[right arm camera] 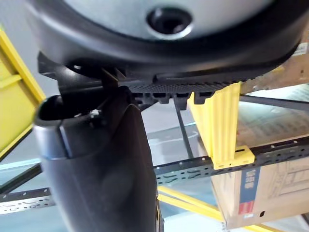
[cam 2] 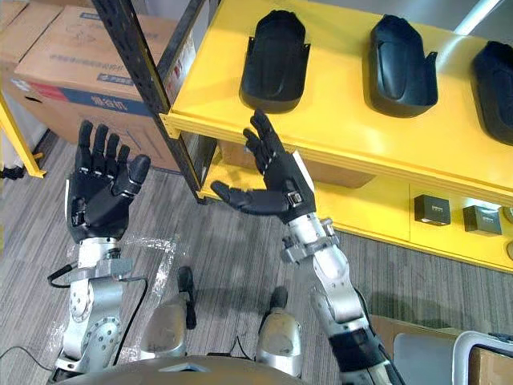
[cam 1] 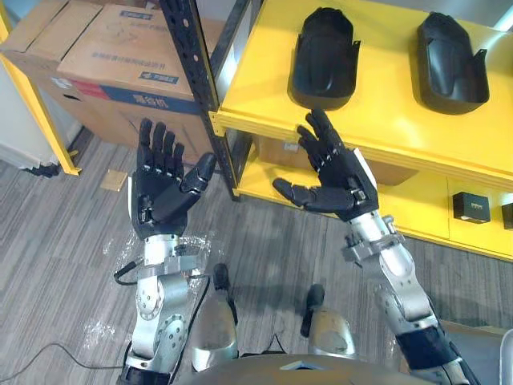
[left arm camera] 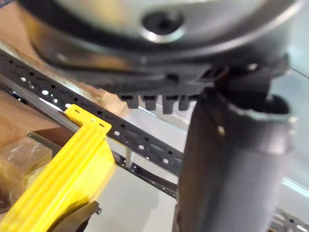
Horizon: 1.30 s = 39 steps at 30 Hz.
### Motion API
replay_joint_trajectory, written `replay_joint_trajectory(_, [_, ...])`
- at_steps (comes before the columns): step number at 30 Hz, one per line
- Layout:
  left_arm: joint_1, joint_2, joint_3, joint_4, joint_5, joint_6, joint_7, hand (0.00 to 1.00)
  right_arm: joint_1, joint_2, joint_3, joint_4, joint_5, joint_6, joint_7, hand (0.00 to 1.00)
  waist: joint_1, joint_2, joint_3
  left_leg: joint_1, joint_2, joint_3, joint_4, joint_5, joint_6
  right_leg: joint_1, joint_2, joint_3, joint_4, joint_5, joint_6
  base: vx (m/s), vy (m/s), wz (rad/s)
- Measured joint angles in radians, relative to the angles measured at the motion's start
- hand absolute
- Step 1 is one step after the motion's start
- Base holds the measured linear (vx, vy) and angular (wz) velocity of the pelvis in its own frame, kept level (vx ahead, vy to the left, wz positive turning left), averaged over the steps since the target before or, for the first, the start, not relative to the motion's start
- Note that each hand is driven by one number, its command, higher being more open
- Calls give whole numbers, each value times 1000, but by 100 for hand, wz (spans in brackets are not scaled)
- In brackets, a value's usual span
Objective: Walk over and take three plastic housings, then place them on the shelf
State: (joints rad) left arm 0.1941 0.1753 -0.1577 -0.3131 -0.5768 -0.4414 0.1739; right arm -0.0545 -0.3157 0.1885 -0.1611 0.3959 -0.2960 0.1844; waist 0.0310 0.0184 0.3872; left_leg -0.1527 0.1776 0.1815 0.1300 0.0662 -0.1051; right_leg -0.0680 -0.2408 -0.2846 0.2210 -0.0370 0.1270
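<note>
Three black plastic housings [cam 2: 274, 60] lie in a row on the top board of the yellow shelf [cam 2: 345, 132], each apart from the next; the right hand [cam 2: 276, 188] is raised just before the shelf's edge, fingers spread, empty; the left hand [cam 2: 100, 196] is up beside the dark post [cam 2: 143, 56], palm open, holding nothing; a cardboard box [cam 2: 64, 52] sits behind.

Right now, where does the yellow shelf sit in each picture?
Left eye view: yellow shelf across the upper right.
Right eye view: upper right again.
Left wrist view: its ribbed edge, clipped to the black perforated post.
Right wrist view: ribbed edge, clipped likewise.
Shared landmark: that black perforated post.
</note>
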Motion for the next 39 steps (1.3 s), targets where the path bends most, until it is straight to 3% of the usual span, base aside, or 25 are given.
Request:
replay_joint_trajectory(10, [1, -1, -3, 12, 4, 0, 23, 100, -25, -3, -7, -1, -55, -22, -84, 100, -3, 13, 43, -19, 7, 11, 4, -10, 4, -39, 1, 17, 20, -20, -1, -49, -8, -4])
replay_joint_trajectory(18, [-10, -5, 5, 14, 4, 0, 37, 100, -151, 4, -43, 54, -103, -21, -183, 100, -1, 17, 45, -35, 5, 8, 6, 1, 4, -54, 0, 15, 31, -12, 0, 40, -18, 2])
replay_joint_trajectory(22, [-39, -20, 11, 17, 4, 0, 37, 100, -206, 8, -59, 90, -155, -18, -241, 100, 14, 33, 60, -32, 5, 7, 5, 1, 4, -55, 0, 13, 38, -17, -4, 0, 0, 0])
replay_joint_trajectory(30, [-40, -23, 12, 17, 4, 0, 43, 100, -283, 36, -59, 141, -195, 47, -330, 100, 18, 38, 69, -32, 1, 7, -28, 17, 9, -70, -3, 9, 43, -19, -8, -8, -6, 1])
replay_joint_trajectory(39, [-41, -45, 17, 16, 3, 0, 45, 100, -367, 41, -60, 199, -196, 86, -353, 100, 17, 40, 70, -32, -15, -2, -48, 38, 10, -85, -22, -6, 73, -30, -6, 2, -15, 5])
